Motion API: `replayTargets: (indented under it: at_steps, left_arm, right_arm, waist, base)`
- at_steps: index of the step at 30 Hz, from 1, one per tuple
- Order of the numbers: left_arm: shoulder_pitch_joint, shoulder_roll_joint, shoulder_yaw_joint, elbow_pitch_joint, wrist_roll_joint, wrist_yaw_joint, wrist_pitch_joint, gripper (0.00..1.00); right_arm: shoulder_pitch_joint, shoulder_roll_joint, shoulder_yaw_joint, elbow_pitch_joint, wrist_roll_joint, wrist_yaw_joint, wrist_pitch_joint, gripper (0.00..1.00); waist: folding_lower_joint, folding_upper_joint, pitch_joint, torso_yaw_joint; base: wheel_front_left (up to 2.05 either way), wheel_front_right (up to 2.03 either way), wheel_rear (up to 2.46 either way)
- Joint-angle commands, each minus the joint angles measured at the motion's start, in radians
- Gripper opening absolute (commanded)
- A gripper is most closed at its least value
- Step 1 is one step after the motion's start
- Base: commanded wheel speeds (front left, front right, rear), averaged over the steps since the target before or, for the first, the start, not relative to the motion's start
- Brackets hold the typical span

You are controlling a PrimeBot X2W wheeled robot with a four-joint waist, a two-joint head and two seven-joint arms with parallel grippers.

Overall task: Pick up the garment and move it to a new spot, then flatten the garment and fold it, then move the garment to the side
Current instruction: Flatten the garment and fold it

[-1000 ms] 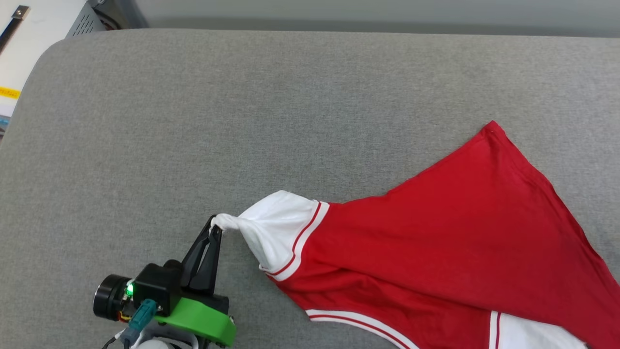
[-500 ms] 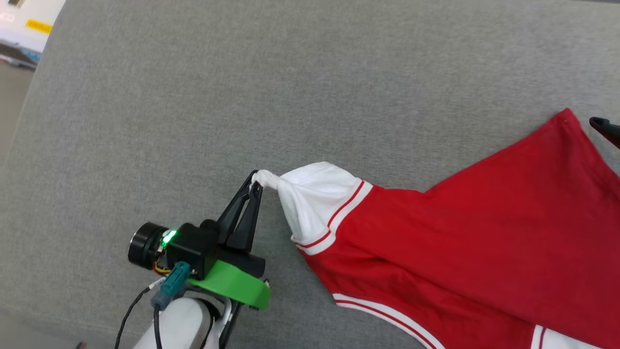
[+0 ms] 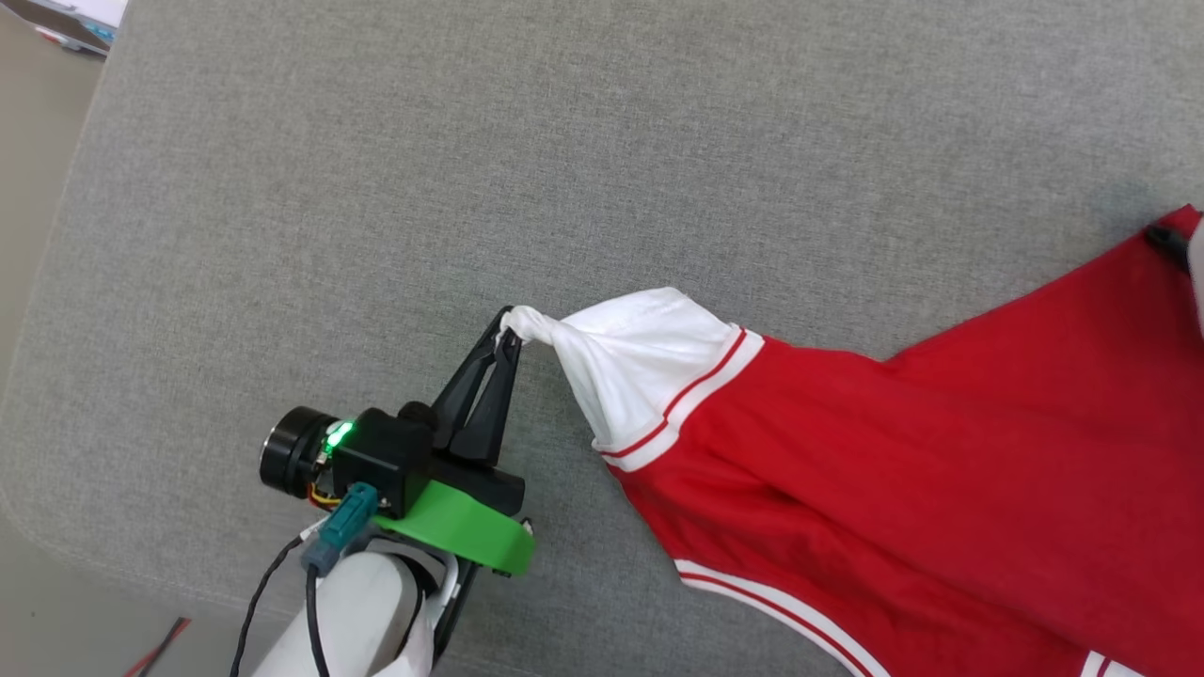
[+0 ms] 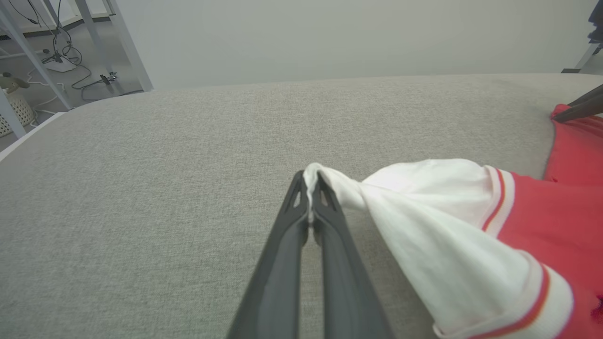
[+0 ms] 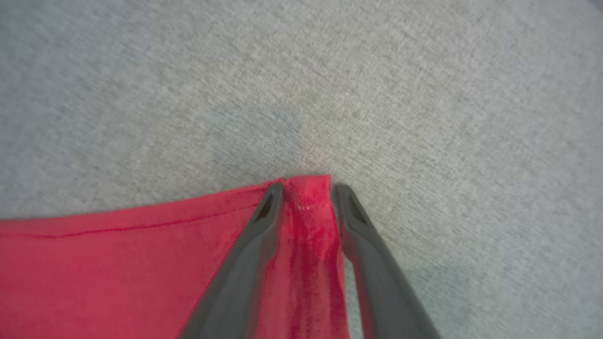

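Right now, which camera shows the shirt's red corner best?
Right wrist view: the shirt's corner sits mid-frame, close up, between the right fingers. Head view catches it at the right edge; left wrist view shows it small, far right.

You're seeing the left gripper (image 3: 509, 327) showing two long black fingers (image 4: 278, 282) on a green bracket (image 3: 461, 531). Black camera module (image 3: 376, 461) is glowing a green LED (image 3: 339, 434). Teal connector (image 3: 339, 536) and black cables (image 3: 308, 616) are running down the white forearm (image 3: 367, 611). Right gripper (image 5: 306, 188) fingers are reading dark grey.
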Motion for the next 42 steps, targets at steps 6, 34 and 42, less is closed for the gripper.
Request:
replayTargets:
  at_steps: [6,34,42]
  left_arm:
    - [-0.003,0.018,0.046,0.005,0.025,-0.014,-0.006,0.00]
    - [-1.242,0.165,0.008,0.249,-0.010,-0.159,0.189,0.00]
    - [-1.616,0.166,-0.106,0.496,-0.081,-0.159,0.112,0.00]
  right_arm:
    - [-0.001,0.023,0.008,-0.010,0.041,-0.001,-0.239,0.00]
    - [-0.669,0.181,-0.205,-0.020,-0.234,-0.001,-0.475,0.00]
    - [-1.034,0.250,-0.160,0.229,-0.342,-0.001,-0.558,0.00]
  waist:
    - [0.0000,0.0000,-0.118,-0.068]
    - [0.0000,0.0000,0.050,-0.221]
    - [0.0000,0.0000,0.103,-0.225]
  base:
    - [0.00,0.00,0.00]
    - [0.00,0.00,0.00]
    - [0.00,0.00,0.00]
